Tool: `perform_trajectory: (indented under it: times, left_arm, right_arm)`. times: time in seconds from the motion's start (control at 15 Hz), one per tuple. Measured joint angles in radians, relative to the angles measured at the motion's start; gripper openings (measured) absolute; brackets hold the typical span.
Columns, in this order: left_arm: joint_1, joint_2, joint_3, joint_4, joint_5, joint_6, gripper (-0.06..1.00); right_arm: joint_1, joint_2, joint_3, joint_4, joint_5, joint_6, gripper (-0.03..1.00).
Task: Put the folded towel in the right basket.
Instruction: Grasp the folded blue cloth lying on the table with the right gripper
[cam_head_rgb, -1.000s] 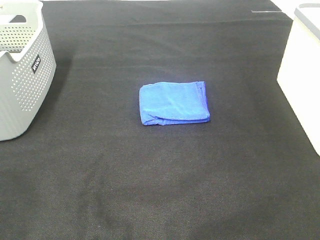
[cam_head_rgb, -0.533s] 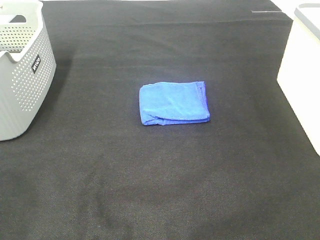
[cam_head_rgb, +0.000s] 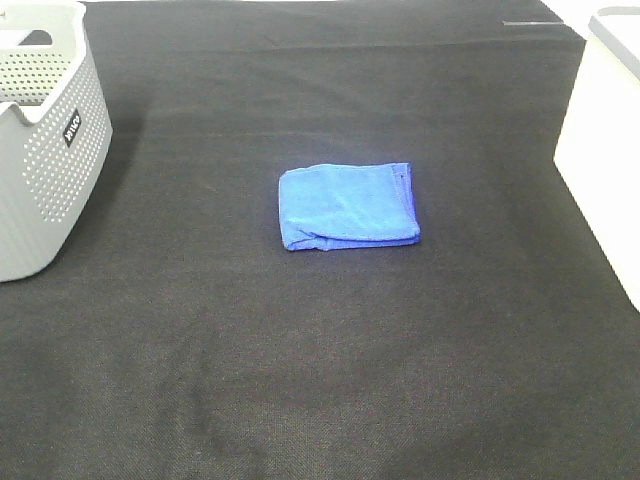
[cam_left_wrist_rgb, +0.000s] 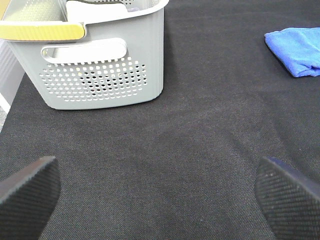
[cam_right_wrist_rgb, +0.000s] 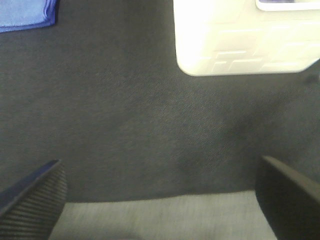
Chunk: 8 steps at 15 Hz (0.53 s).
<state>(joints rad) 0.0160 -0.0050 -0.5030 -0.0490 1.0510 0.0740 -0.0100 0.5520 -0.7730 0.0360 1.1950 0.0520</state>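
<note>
A folded blue towel (cam_head_rgb: 348, 205) lies flat on the black cloth near the middle of the table. It also shows in the left wrist view (cam_left_wrist_rgb: 297, 49) and at a corner of the right wrist view (cam_right_wrist_rgb: 26, 13). The white right basket (cam_head_rgb: 606, 150) stands at the right edge; its wall shows in the right wrist view (cam_right_wrist_rgb: 240, 37). My left gripper (cam_left_wrist_rgb: 157, 197) is open and empty, well short of the towel. My right gripper (cam_right_wrist_rgb: 160, 200) is open and empty over bare cloth near the table's front edge. Neither gripper appears in the exterior high view.
A grey perforated basket (cam_head_rgb: 42, 135) stands at the far left, also in the left wrist view (cam_left_wrist_rgb: 95, 60), with things inside it. The black cloth (cam_head_rgb: 320, 360) covers the table.
</note>
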Motion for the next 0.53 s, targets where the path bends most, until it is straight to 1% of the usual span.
perform_trajectory:
  times: [0.07,0.13,0.2,0.27,0.33,0.53]
  left_arm:
    - [0.0,0.0,0.0,0.0,0.0,0.0,0.99]
    - [0.0,0.0,0.0,0.0,0.0,0.0,0.99]
    - [0.0,0.0,0.0,0.0,0.0,0.0,0.99]
    - [0.0,0.0,0.0,0.0,0.0,0.0,0.99]
    - [0.0,0.0,0.0,0.0,0.0,0.0,0.99]
    - [0.0,0.0,0.0,0.0,0.0,0.0,0.99]
  right_arm:
    - [0.0,0.141,-0.108,0.009,0.017,0.0,0.98]
    - [0.0,0.302,-0.259,0.014,0.019,-0.001,0.98]
    - [0.0,0.356,-0.31,0.015,0.019,-0.003,0.98]
    - [0.0,0.497,-0.431,0.016,0.019,-0.003,0.98]
    - [0.0,0.566,-0.5,0.019,0.018,-0.003,0.98]
    - [0.0,0.728,-0.609,0.049,0.021,-0.003,0.98]
